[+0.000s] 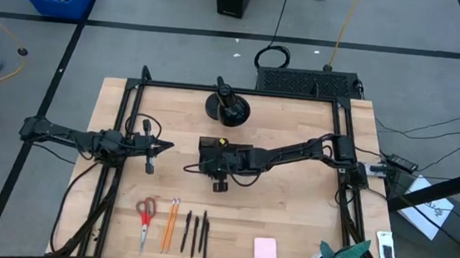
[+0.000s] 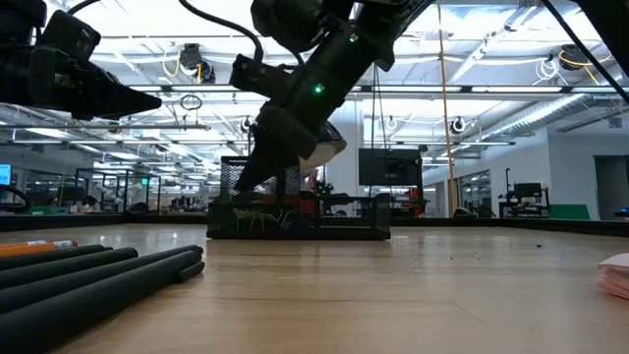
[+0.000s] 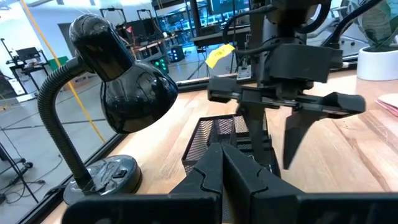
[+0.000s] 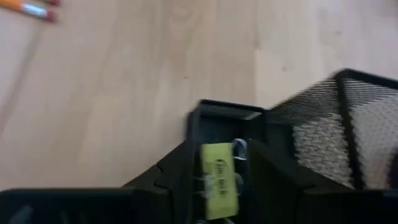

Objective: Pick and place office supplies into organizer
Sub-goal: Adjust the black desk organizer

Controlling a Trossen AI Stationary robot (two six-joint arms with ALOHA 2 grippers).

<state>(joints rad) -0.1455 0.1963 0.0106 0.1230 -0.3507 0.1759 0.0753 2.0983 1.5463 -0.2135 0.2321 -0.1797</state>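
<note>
Wooden tabletop is carrying scissors (image 1: 146, 213), pencils (image 1: 170, 222), pens (image 1: 195, 233) and a pink sticky-note pad (image 1: 265, 249) along its near edge. Farther in, the right gripper (image 4: 219, 186) is partly open above a small yellow item (image 4: 219, 179) in the black mesh organizer (image 1: 211, 154). The left gripper (image 1: 166, 146) is hovering beside it, fingers closed on nothing.
</note>
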